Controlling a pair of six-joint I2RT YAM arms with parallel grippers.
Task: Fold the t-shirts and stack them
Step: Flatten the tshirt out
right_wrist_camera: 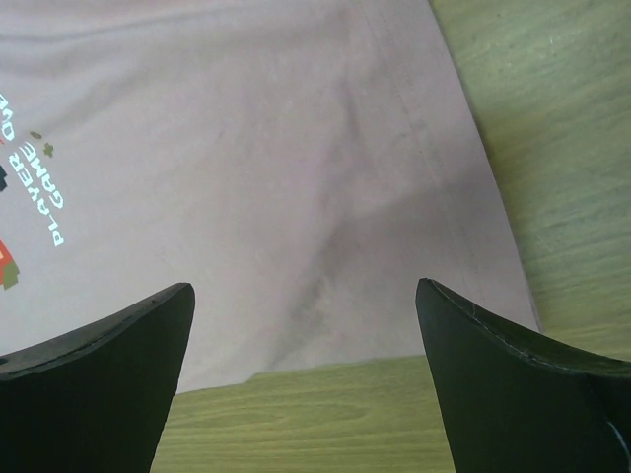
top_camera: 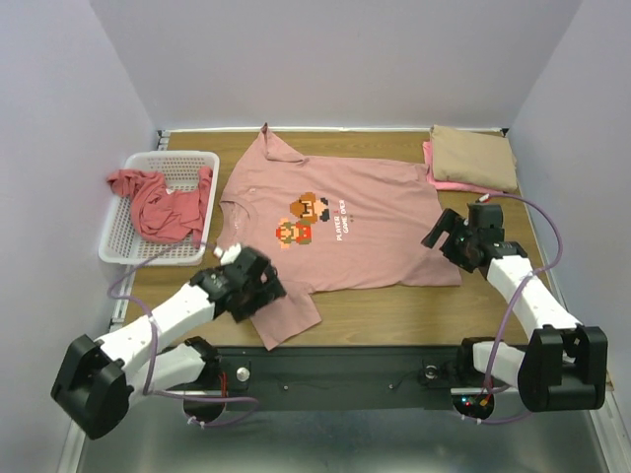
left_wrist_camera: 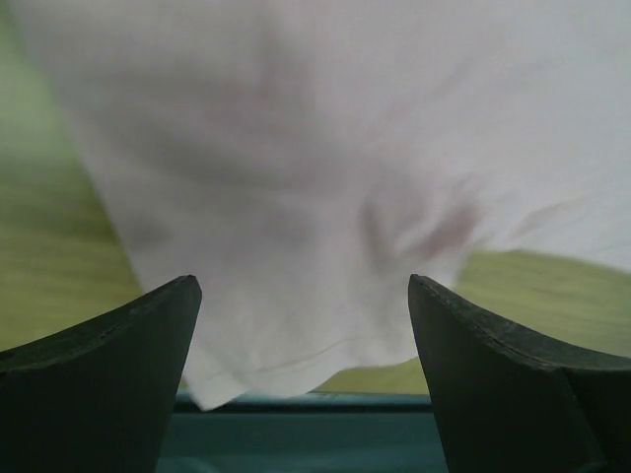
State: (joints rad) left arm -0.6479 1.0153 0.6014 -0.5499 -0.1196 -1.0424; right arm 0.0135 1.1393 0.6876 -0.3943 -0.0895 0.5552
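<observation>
Sprawling tee (top_camera: 365,227) — wooden table (top_camera: 394,310), lavender walls (top_camera: 59,89)

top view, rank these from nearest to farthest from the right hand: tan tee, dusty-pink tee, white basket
1. dusty-pink tee: spread mid-table, its hem right by the right hand.
2. tan tee: folded, in the far right corner.
3. white basket: on the left side, across the table.

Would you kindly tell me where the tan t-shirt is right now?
In the top view, the tan t-shirt lies folded at the far right corner of the table, atop a bright pink t-shirt.
</observation>
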